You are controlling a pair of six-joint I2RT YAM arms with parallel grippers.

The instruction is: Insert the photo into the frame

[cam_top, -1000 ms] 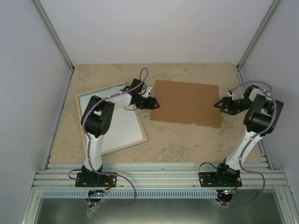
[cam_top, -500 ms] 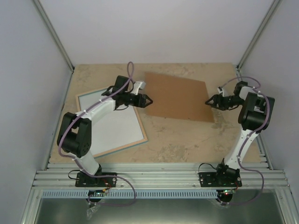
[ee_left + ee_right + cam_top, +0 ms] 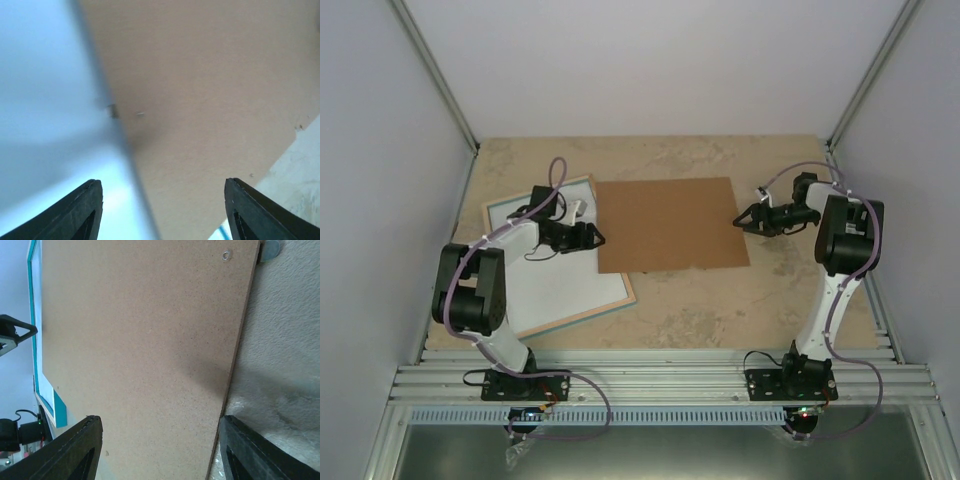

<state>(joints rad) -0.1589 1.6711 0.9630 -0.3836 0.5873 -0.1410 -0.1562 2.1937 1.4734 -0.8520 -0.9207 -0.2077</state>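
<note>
The frame (image 3: 586,316) lies flat at the left of the table, with a wood and turquoise edge and a white surface inside. Its turquoise edge shows in the right wrist view (image 3: 34,315). The plain brown backing board (image 3: 670,225) lies in the middle and overlaps the frame's upper right corner. My left gripper (image 3: 596,238) is open at the board's left edge, low over board and frame (image 3: 161,182). My right gripper (image 3: 741,218) is open at the board's right edge (image 3: 160,418). The photo is hidden or out of view.
The marble-patterned tabletop (image 3: 720,300) is walled by pale panels left, right and behind. A metal rail (image 3: 650,375) runs along the near edge by the arm bases.
Both grippers have moved left, and the backing board has slid left with them and squared up. It now covers the frame's upper right corner.
</note>
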